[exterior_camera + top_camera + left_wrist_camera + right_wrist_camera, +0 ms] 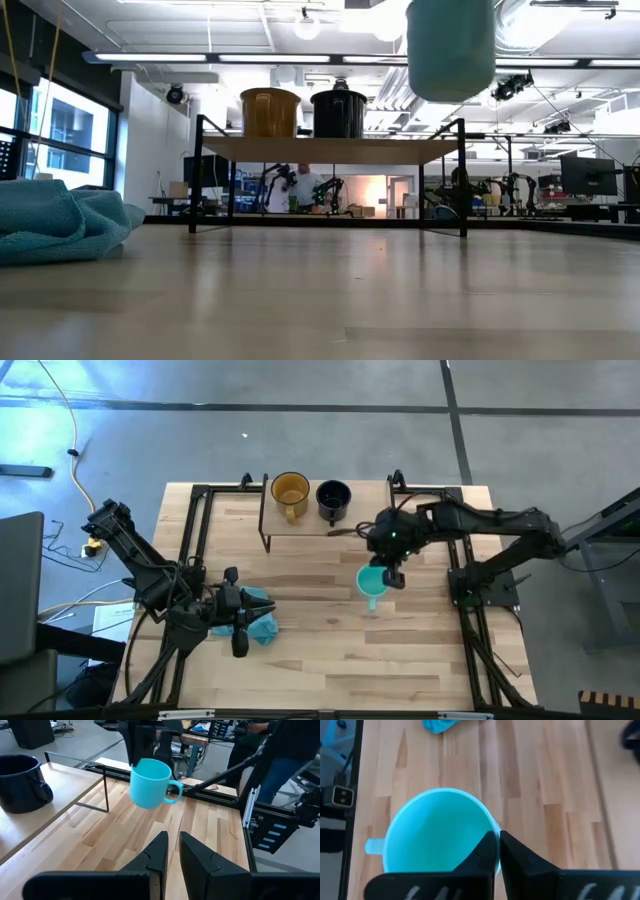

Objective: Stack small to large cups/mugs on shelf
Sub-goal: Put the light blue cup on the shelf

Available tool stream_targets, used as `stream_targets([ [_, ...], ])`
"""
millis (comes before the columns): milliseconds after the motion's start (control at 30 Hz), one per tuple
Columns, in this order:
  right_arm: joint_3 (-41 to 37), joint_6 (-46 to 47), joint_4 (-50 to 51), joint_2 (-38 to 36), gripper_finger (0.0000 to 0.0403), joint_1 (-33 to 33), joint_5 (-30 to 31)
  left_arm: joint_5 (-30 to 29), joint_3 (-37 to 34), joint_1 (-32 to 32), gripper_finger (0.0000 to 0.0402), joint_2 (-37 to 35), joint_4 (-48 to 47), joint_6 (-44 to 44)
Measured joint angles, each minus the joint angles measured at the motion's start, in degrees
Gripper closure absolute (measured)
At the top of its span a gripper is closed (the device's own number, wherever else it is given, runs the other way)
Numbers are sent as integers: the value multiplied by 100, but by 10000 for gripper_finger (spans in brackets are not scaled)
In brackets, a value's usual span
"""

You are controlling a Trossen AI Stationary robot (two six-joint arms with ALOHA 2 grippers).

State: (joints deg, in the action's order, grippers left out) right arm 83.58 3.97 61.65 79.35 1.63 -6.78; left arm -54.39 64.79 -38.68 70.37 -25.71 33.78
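A: How many mugs do you count?

B: Three. Two stand on the shelf (pixel 300 525): one amber mug (pixel 290 492) and one black mug (pixel 333 498), side by side, the amber one on the left in the high view. The third, one teal mug (pixel 372 582), is in the air above the wooden table (pixel 330 650), in front of the shelf and clear of the tabletop in the low view.

A: What holds it?

B: The right gripper (pixel 394 575). Its two fingers are closed on the rim of the teal mug, and the mug hangs upright with the open mouth up.

A: And the other arm?

B: The left gripper (pixel 240 645) waits near the front left of the table, high above one blue cloth (pixel 262 622). Its fingers stand a little apart, with a narrow gap, and they hold nothing.
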Motion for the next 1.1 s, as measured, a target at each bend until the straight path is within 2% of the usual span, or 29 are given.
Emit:
stream_targets([
  [233,-3,-321,32,-109,403,507,-149,0,0,0,364,0,9,15],
  [1100,-3,-2084,-89,-102,403,2588,-1349,-80,0,2,364,0,11,125],
])
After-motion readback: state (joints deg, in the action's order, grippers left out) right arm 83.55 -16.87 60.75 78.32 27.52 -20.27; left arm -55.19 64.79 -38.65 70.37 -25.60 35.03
